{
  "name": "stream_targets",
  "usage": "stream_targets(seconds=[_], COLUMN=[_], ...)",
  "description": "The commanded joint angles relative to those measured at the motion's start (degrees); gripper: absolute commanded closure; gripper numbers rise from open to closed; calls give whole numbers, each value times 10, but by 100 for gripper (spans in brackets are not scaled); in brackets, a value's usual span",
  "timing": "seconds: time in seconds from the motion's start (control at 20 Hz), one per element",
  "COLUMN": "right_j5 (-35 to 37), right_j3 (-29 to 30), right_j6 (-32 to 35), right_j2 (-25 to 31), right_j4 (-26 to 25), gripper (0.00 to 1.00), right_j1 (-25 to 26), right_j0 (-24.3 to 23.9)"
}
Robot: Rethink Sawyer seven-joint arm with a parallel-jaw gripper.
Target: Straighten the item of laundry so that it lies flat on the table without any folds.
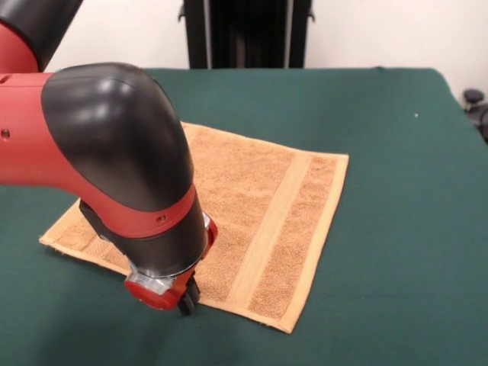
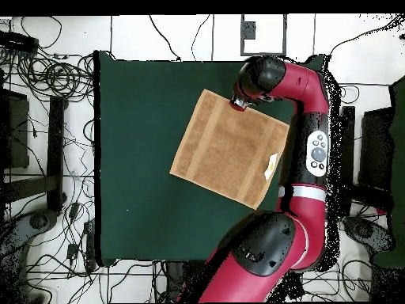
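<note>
So the towel (image 1: 252,221) is spread open on the green table (image 1: 396,152), and from what I can see it looks pretty much flat. It sits turned a little rather than square to the table edges. In the front view one paler woven band (image 1: 271,232) runs from about 1 o'clock down to 7 o'clock across its right part.

From overhead the towel (image 2: 225,149) is just right of the middle of the table (image 2: 134,158), with a small white tag (image 2: 271,165) showing near its 4 o'clock edge, close beside the red arm (image 2: 312,134).

The arm bends round the towel's right side in that view, and the gripper (image 2: 238,104) is down at the towel's 1 o'clock edge. In the front view the same gripper (image 1: 187,299) shows up at the towel's near edge, around 7 o'clock from the cloth's middle, right at the hem, with the big black and red elbow (image 1: 114,145) covering the towel's left part.

Fingers: honestly can't tell whether they're apart or together, since only a dark tip pokes out under the red wrist ring (image 1: 156,293). Also can't tell if it's actually pinching the cloth.
</note>
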Motion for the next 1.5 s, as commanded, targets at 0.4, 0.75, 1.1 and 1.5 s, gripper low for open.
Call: stream_targets(seconds=[0.4, 0.75, 1.1, 1.5], right_j5=[-45, -23, -39, -46], right_j3=[125, 134, 134, 134], right_j6=[191, 203, 197, 194], right_j2=[-81, -110, -139, -161], right_j4=[44, 76, 96, 113], gripper=[100, 100, 100, 100], right_j1=[-4, -29, -27, -27], right_j0=[46, 64, 77, 87])
